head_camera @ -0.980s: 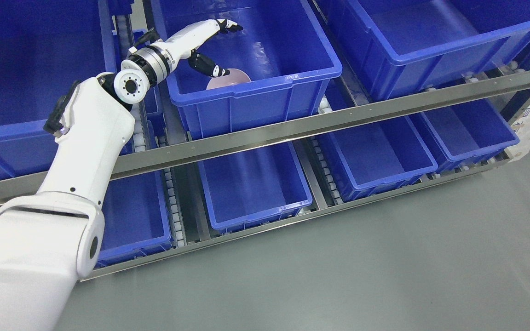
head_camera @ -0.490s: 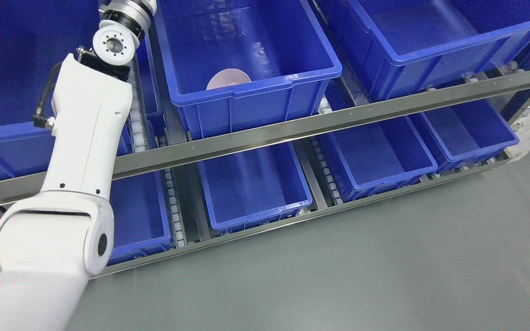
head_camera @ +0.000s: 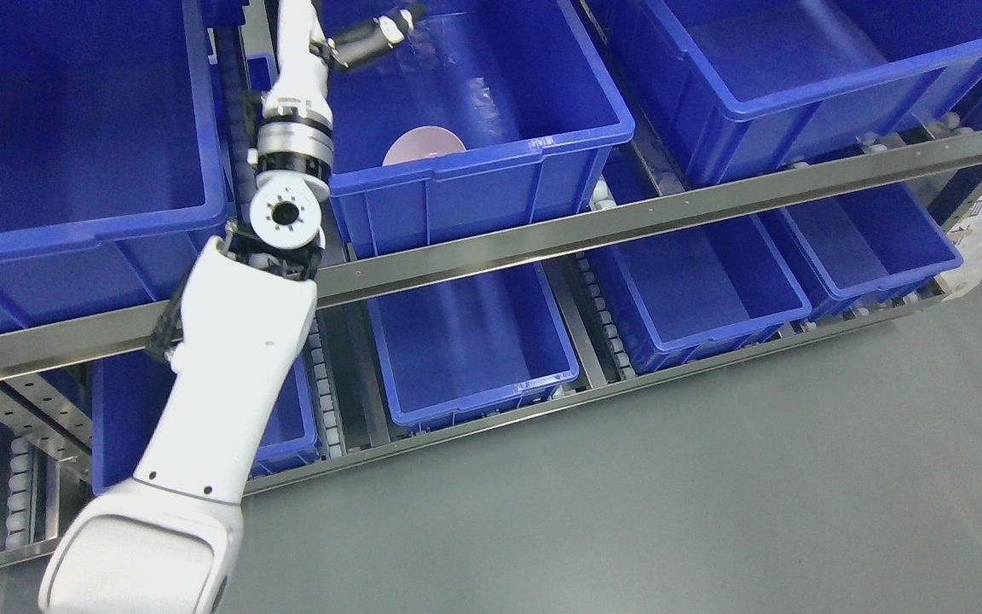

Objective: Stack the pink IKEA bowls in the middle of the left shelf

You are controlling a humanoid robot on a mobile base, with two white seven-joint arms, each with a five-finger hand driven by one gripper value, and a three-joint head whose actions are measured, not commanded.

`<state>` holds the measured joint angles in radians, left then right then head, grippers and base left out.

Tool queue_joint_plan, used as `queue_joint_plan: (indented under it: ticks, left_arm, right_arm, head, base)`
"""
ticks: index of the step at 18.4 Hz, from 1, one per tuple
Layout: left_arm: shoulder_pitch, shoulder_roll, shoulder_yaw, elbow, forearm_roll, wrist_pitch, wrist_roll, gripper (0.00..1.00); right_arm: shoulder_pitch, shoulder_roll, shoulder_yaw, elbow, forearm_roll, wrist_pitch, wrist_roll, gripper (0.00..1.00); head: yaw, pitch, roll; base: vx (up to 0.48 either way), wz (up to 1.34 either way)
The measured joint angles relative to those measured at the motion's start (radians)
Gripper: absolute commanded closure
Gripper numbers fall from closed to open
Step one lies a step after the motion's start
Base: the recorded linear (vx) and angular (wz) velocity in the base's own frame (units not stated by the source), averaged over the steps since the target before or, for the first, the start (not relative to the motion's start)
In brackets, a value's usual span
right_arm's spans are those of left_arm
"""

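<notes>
A pink bowl (head_camera: pixel 423 145) lies upside down at the front of the middle blue bin (head_camera: pixel 491 158) on the upper shelf; the bin's front wall hides its lower part. My left arm rises from the lower left along the bin's left wall. My left hand (head_camera: pixel 353 36) is at the top edge, above the bin's rear left and well behind the bowl, apart from it. One black and white finger (head_camera: pixel 376 30) points right and holds nothing; the other fingers are cut off by the picture's edge. The right arm does not show.
Large blue bins stand left (head_camera: pixel 73 230) and right (head_camera: pixel 798 94) of the middle one. A steel rail (head_camera: pixel 627 217) runs along the shelf front, with smaller blue bins (head_camera: pixel 474 341) on the lower level. Grey floor (head_camera: pixel 713 495) fills the lower right.
My left hand lifted off the bowl and left the picture at the top, then came back higher over the bin's rear left. The forearm swung right. The bowl has not moved.
</notes>
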<state>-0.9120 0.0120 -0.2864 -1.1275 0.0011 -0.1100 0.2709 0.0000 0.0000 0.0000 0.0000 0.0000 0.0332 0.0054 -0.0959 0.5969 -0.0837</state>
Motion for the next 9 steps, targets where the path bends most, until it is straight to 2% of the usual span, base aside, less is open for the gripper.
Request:
queue_joint_plan:
  ticks: [2, 9]
  left_arm:
    - [0.053, -0.002, -0.067, -0.071, 0.042, -0.006, 0.002, 0.02]
    - [0.225, -0.007, -0.286, -0.267, 0.112, -0.092, -0.127, 0.02]
  right_arm:
    - [0.0, 0.0, 0.0, 0.0, 0.0, 0.001, 0.0, 0.0]
    - [0.0, 0.0, 0.0, 0.0, 0.041, 0.002, 0.0, 0.0]
  head:
    - [0.0, 0.0, 0.0]
    - [0.0, 0.0, 0.0]
  base:
    - [0.0, 0.0]
    - [0.0, 0.0]
